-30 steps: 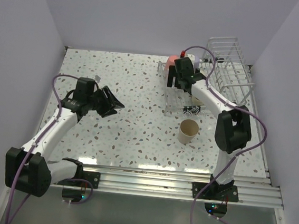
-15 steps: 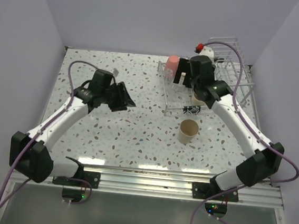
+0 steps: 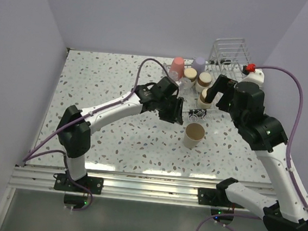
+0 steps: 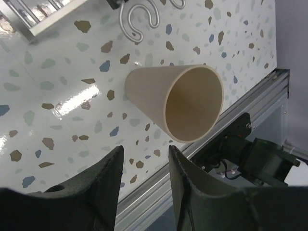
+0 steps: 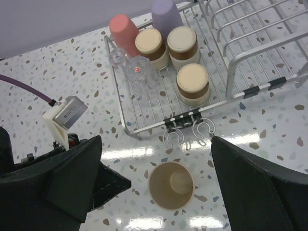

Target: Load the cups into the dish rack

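Observation:
The taller beige cup [image 3: 194, 134] stands upright on the table just in front of the dish rack [image 3: 185, 105]. My left gripper [image 3: 173, 109] is open and empty, just left of it; in the left wrist view [image 4: 144, 161] the cup [image 4: 183, 103] lies a short gap ahead of the fingers. My right gripper [image 3: 220, 95] is open and empty, high above the rack's front edge. In its view [image 5: 156, 144] the cup [image 5: 171, 185] stands below. The rack [image 5: 144, 106] holds coral [image 5: 119, 29], lavender [image 5: 166, 12], three brownish [image 5: 193, 83] and two clear [image 5: 139, 70] cups, upside down.
The rack's taller cage part [image 3: 231, 52] stands at the back right. Wire hooks [image 5: 187, 134] hang off the rack's front edge near the beige cup. An aluminium rail [image 3: 153, 183] runs along the near table edge. Walls close in on the left, back and right.
My left arm has swung right across the table to the beige cup. My right arm has lifted up and back from the rack, uncovering the cups in it.

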Robot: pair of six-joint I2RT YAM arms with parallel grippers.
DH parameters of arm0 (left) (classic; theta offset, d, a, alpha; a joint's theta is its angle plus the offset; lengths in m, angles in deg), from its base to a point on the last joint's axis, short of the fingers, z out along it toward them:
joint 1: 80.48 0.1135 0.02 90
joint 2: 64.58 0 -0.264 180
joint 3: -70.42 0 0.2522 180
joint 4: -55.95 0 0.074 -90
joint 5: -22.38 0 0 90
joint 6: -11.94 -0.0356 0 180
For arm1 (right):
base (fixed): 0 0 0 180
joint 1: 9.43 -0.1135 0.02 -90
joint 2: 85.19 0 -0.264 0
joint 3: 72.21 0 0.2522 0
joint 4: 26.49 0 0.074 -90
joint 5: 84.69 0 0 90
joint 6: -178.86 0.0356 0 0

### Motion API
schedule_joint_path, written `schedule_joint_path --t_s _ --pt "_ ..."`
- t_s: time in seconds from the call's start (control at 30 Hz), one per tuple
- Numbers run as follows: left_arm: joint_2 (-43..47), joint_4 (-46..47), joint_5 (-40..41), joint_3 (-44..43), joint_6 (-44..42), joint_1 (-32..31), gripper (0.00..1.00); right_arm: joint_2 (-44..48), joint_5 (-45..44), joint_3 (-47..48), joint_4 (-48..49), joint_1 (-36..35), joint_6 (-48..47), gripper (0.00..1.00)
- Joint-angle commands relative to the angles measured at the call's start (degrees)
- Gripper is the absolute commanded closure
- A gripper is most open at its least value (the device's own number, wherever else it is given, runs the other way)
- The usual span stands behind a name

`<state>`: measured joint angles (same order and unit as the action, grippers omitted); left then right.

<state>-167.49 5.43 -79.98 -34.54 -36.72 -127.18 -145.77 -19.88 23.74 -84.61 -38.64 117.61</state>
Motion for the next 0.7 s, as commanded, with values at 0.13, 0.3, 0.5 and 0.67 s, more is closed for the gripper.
schedule_joint_path --t_s 0.13,0.3,0.5,0.67 --pt "-4.0 -1.7 0.9 -4.9 -2.5 -4.1 0.54 4.9 -4.5 -2.7 -6.8 0.0 1.2 0.02" --pt "-7.2 -1.0 2.1 -7.3 -2.6 -6.8 0.52 6.3 -5.1 -3.0 -8.2 0.0 0.8 0.02" --pt "-12.0 -2.3 4.8 -11.3 -2.3 -8.8 0.53 7.1 -5.4 -2.7 -9.2 0.0 -0.1 0.02" --pt "-14.9 -1.8 4.6 -14.0 -2.4 -8.8 0.82 7.1 -5.3 -2.4 -9.6 0.1 -0.8 0.02"
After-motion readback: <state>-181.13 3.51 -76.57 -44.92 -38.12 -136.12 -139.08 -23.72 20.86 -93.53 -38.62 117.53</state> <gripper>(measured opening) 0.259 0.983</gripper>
